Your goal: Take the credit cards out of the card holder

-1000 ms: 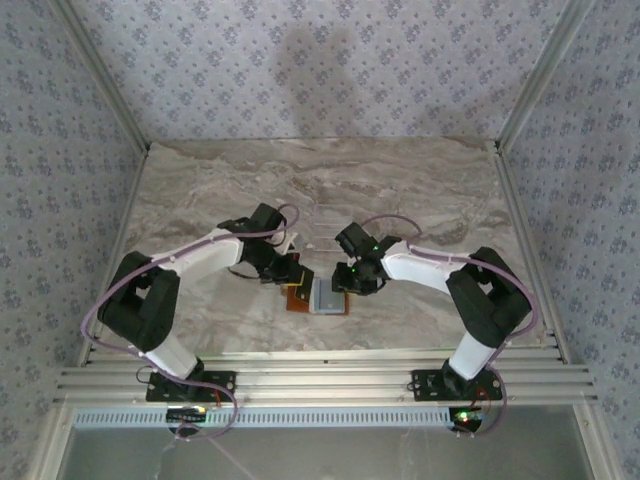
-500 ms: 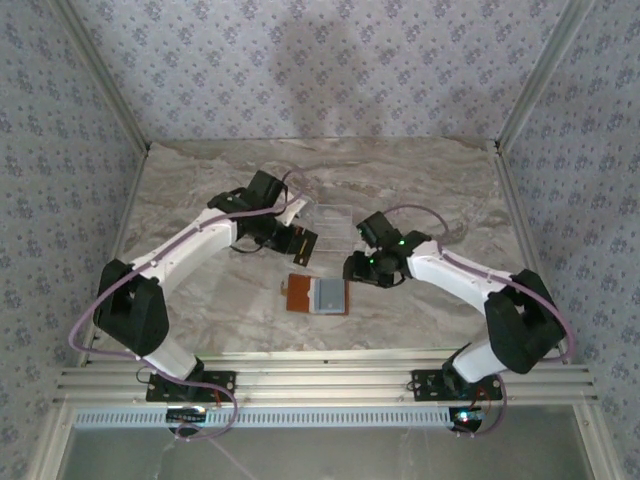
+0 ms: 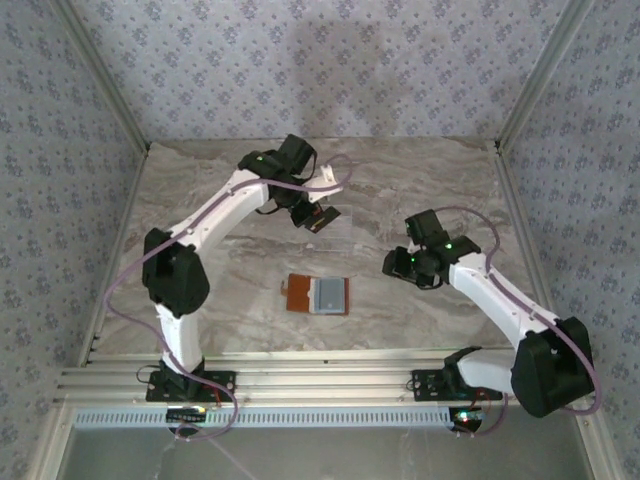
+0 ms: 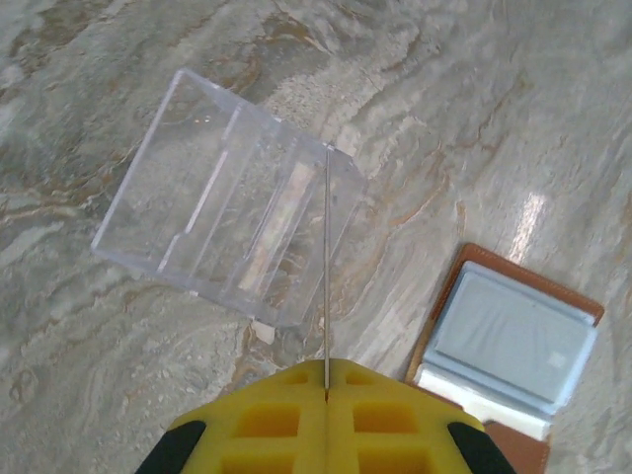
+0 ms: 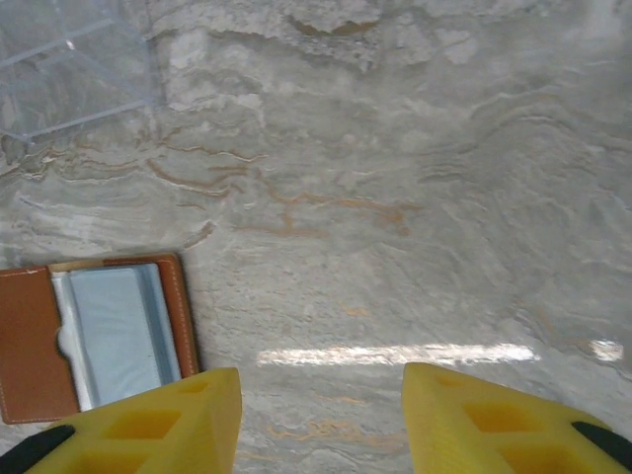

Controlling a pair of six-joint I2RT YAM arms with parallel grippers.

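**Mia:** What is on the left?

**Sam:** The left gripper [image 3: 316,213] is far out over the table [image 3: 450,180]. It is at about 12 o'clock from the wallet [image 3: 318,296]. Its yellow fingers [image 4: 267,420] are pressed together on a thin dark card [image 3: 323,219].

**Mia:** What does its own camera see?

**Sam:** Just the edge of the card. It looks like a thin line going from the fingers up to 12 o'clock.

**Mia:** What is next to the card?

**Sam:** A clear plastic piece [image 3: 338,233] lies flat on the table. It is at about 5 o'clock from the left gripper, just beside the card. I can't tell if the card touches it.

**Mia:** Where is the wallet?

**Sam:** It lies open and flat near the middle of the table, a bit toward 6 o'clock. It is brown outside and pale blue-grey inside. It is apart from both grippers.

**Mia:** And on the right?

**Sam:** The right gripper [image 3: 395,265] is at about 2 o'clock from the wallet. Its yellow fingers [image 5: 148,425] are spread apart, with bare table between them. In its own camera the wallet sits at 8 o'clock.
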